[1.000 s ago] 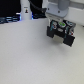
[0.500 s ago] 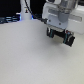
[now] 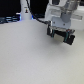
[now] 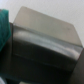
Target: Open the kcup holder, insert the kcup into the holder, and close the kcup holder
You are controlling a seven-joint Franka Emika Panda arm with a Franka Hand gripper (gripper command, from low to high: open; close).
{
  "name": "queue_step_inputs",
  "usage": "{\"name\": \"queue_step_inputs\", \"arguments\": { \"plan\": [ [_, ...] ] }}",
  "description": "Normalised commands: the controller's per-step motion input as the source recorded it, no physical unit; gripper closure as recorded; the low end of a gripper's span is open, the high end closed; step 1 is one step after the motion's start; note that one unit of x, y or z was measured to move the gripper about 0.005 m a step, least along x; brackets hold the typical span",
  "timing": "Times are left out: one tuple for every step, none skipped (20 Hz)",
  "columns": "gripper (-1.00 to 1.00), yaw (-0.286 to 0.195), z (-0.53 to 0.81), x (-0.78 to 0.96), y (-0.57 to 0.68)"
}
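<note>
The kcup holder (image 3: 61,36) is the grey block between my gripper's black fingers, at the back right in the exterior view. My arm comes down from above it, and my gripper (image 3: 60,27) holds it above the white table. The fingers are closed around it. The wrist view is filled by the block (image 4: 45,47), showing a grey flat face above a dark stepped panel. A green patch (image 4: 4,27) shows at the frame's edge beside the block. It is the pad of one of my fingers.
A white bottle-like post (image 3: 25,9) stands at the back, toward the exterior view's left of my gripper. A dark strip with blue parts (image 3: 7,20) runs along the back left edge. The white table (image 3: 30,57) spreads in front of my gripper.
My arm and gripper have hardly moved. Nothing else has visibly moved.
</note>
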Motion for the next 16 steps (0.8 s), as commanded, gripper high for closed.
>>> {"name": "queue_step_inputs", "arguments": {
  "plan": [
    [-1.00,0.143,0.01,-0.42,0.41],
    [-1.00,0.151,0.01,-0.45,0.39],
    [-1.00,0.162,0.01,-0.49,0.36],
    [-1.00,0.167,0.00,-0.52,0.35],
    [-1.00,0.166,0.00,-0.53,0.36],
    [-1.00,0.164,0.00,-0.53,0.36],
    [-1.00,0.163,0.00,-0.55,0.36],
    [-1.00,0.160,0.01,-0.55,0.38],
    [-1.00,0.153,0.01,-0.55,0.40],
    [-1.00,0.147,0.01,-0.55,0.42],
    [-1.00,0.140,0.00,-0.55,0.44],
    [-1.00,0.137,0.00,-0.52,0.45],
    [-1.00,0.133,0.00,-0.48,0.46],
    [-1.00,0.131,-0.01,-0.47,0.46],
    [-1.00,0.127,0.00,-0.48,0.46],
    [-1.00,0.124,0.00,-0.51,0.46]
  ]
}}
